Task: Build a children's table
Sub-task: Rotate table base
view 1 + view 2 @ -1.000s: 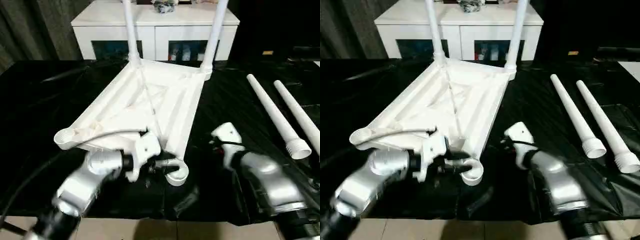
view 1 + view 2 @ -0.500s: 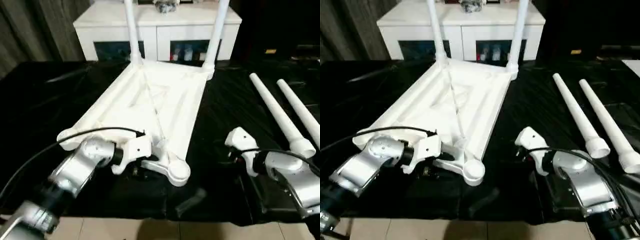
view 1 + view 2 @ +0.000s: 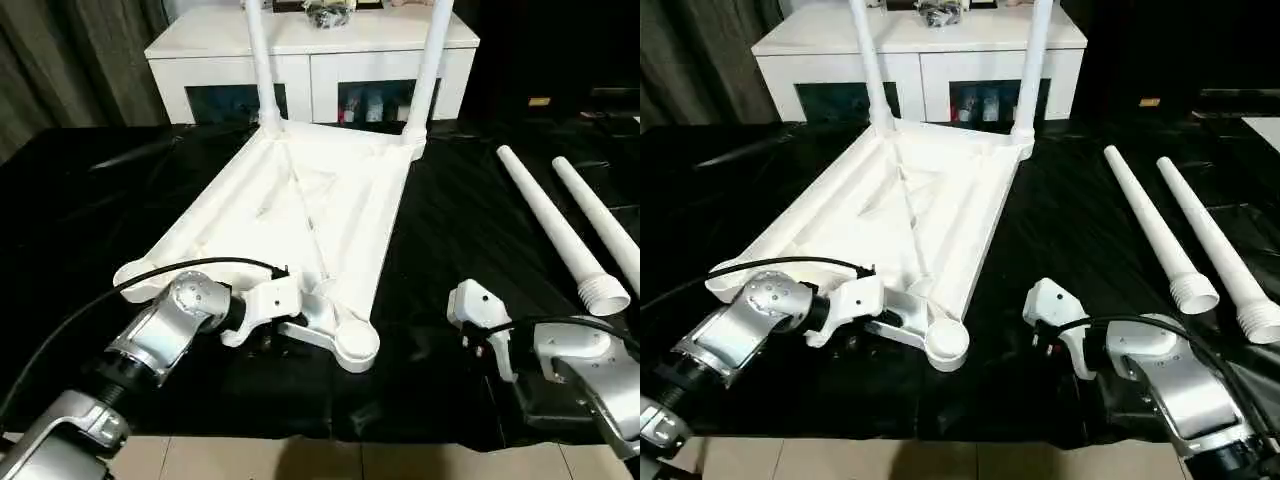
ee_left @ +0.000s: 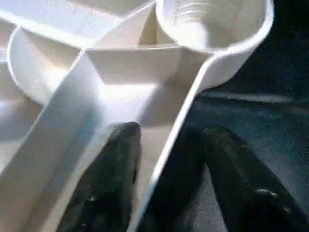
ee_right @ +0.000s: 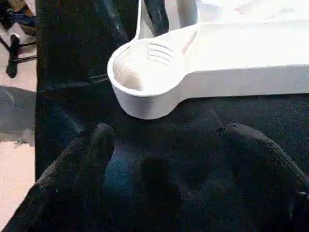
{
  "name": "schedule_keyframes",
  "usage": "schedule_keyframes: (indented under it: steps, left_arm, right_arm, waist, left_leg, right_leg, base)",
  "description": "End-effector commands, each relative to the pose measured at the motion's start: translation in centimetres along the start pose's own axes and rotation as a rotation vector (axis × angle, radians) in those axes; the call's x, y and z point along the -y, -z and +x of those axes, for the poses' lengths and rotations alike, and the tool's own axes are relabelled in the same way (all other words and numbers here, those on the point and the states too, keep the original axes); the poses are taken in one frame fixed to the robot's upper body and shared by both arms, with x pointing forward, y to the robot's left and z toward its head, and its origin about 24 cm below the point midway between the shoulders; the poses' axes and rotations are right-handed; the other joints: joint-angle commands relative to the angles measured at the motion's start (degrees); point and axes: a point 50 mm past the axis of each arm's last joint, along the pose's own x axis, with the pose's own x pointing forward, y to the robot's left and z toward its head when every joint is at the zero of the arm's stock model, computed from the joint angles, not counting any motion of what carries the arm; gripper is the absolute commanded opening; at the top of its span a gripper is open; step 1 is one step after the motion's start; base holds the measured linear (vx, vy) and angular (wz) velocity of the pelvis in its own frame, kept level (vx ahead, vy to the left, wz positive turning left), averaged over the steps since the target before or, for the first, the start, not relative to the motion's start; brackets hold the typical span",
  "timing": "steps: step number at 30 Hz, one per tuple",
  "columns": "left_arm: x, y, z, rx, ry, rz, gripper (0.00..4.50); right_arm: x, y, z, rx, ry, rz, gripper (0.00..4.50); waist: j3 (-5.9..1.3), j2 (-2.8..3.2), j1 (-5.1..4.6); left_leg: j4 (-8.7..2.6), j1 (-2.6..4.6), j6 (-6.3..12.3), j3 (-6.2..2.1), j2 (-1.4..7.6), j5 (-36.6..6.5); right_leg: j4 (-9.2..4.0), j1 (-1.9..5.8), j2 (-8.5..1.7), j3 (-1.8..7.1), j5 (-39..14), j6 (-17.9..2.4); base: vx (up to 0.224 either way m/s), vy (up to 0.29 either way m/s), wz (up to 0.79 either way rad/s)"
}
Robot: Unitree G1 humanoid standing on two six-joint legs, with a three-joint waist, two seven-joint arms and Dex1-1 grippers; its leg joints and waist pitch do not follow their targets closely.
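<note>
A white cabinet [image 3: 312, 55] with glass doors stands beyond the black-covered work table [image 3: 80, 215]. The white table top [image 3: 300, 215] lies ribs-up mid-table, two legs [image 3: 262, 65] upright in its far sockets, two loose legs [image 3: 560, 225] lying at right. The left gripper [image 4: 166, 181] straddles the top's near edge wall beside the empty near-right socket [image 3: 946, 342], fingers [image 4: 113, 179] apart. The right gripper [image 5: 166, 145] hovers right of that socket, fingers [image 5: 87, 154] spread wide, holding nothing.

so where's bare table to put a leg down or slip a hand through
Bare black cover lies left of the white top, and in the strip between its right edge and the two loose legs. It is crowded at the near corner socket, where the left gripper straddles the rim, with the right gripper close by.
</note>
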Motion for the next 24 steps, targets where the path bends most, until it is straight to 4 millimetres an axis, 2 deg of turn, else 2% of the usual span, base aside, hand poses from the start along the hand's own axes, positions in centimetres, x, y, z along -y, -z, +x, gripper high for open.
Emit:
schedule_keyframes:
  steps: [1, 3, 8, 12, 14, 15, 18, 19, 21, 24]
  left_arm:
    - [0.3, -0.3, -0.2, 0.034, 0.033, -0.02, 2.04]
    - [0.3, -0.3, -0.1, 0.042, 0.036, -0.023, 2.02]
    - [0.7, -0.4, -0.2, 0.043, 0.056, -0.056, 1.62]
    - [0.8, 0.8, -0.5, -0.056, 0.014, -0.108, 1.21]
    - [0.9, 1.4, -0.7, -0.086, -0.014, -0.129, 1.13]
    - [1.0, 1.5, -0.8, -0.091, -0.021, -0.138, 0.97]
    - [1.5, 2.0, -1.3, -0.123, -0.107, -0.171, 0.89]
    - [2.0, 2.3, -1.4, -0.136, -0.132, -0.19, 0.82]
    - [2.5, 2.7, -1.6, -0.157, -0.146, -0.209, 0.73]
    - [3.4, 3.3, -2.1, -0.194, -0.23, -0.276, 0.57]
  right_arm:
    - [-0.2, -0.5, 0.0, 0.01, -0.017, -0.015, 3.85]
    - [-0.2, -0.5, 0.0, 0.01, -0.018, -0.015, 3.85]
    - [-0.1, -0.6, -0.1, 0.006, -0.019, -0.016, 3.85]
    - [-0.1, -0.5, -0.1, 0.001, -0.016, -0.016, 3.85]
    - [0.0, -0.4, -0.1, -0.002, -0.007, -0.016, 3.85]
    - [0.0, -0.4, -0.1, -0.003, -0.005, -0.016, 3.85]
    - [0.1, -0.3, -0.2, -0.006, 0.013, -0.015, 3.85]
    - [0.1, -0.2, -0.2, -0.007, 0.018, -0.012, 3.85]
    - [0.1, -0.2, -0.2, -0.008, 0.019, -0.011, 3.85]
    - [0.1, -0.1, -0.1, -0.009, 0.023, -0.008, 3.85]
  waist:
    - [-3.45, -0.92, 0.3]
    - [-3.46, -0.82, 0.33]
    - [-3.46, -0.88, 0.35]
    - [-3.36, -0.94, 0.15]
    - [-3.3, -0.67, 0.03]
    - [-3.21, -0.69, -0.16]
    - [-3.14, -0.68, -0.5]
    - [-3.12, -0.85, -0.76]
    - [-3.09, -0.65, -1.08]
    - [-2.9, -0.92, -1.69]
  left_leg:
    - [-4.09, 0.33, 3.32, -0.39, 1.75, -13.44]
    - [-4.07, 0.31, 3.6, -0.4, 1.75, -12.85]
    - [-4.01, 0.32, 4.1, -0.37, 1.8, -12.1]
    - [-4.06, 0.27, 3.97, -0.38, 1.75, -12.32]
    - [-4.13, 0.29, 3.58, -0.45, 1.7, -13.12]
    - [-4.26, 0.08, 3.42, -0.56, 1.71, -13.34]
    - [-4.46, -0.07, 3.08, -0.68, 1.76, -14.37]
    - [-4.47, -0.16, 3.01, -0.75, 1.69, -14.54]
    - [-4.37, 0.12, 3.04, -0.63, 1.66, -15.29]
    - [-4.52, -0.13, 3.17, -0.75, 1.6, -16.22]
  right_leg:
    - [-3.62, 2.92, -2.43, 1.56, -11.21, -15.31]
    - [-3.57, 2.89, -2.41, 1.52, -10.71, -15.48]
    - [-3.46, 2.92, -2.41, 1.51, -9.81, -15.72]
    - [-3.53, 2.95, -2.37, 1.53, -10.92, -15.21]
    - [-3.74, 2.94, -2.42, 1.51, -12.95, -14.64]
    - [-3.73, 3.07, -2.41, 1.47, -13.09, -14.52]
    - [-3.8, 3.18, -2.43, 1.38, -14.54, -13.87]
    - [-3.94, 3.23, -2.47, 1.28, -15.78, -13.18]
    - [-4.16, 2.91, -2.36, 1.37, -17.26, -13.09]
    - [-4.32, 2.95, -2.24, 1.25, -19.16, -12.51]
  base:
    - [0.0, 0.0, 0.0]
    - [0.0, 0.0, 0.0]
    - [0.0, 0.0, 0.0]
    - [0.0, 0.0, 0.0]
    - [0.0, 0.0, 0.0]
    - [0.0, 0.0, 0.0]
    - [0.0, 0.0, 0.0]
    - [0.0, 0.0, 0.0]
    - [0.0, 0.0, 0.0]
    - [0.0, 0.0, 0.0]
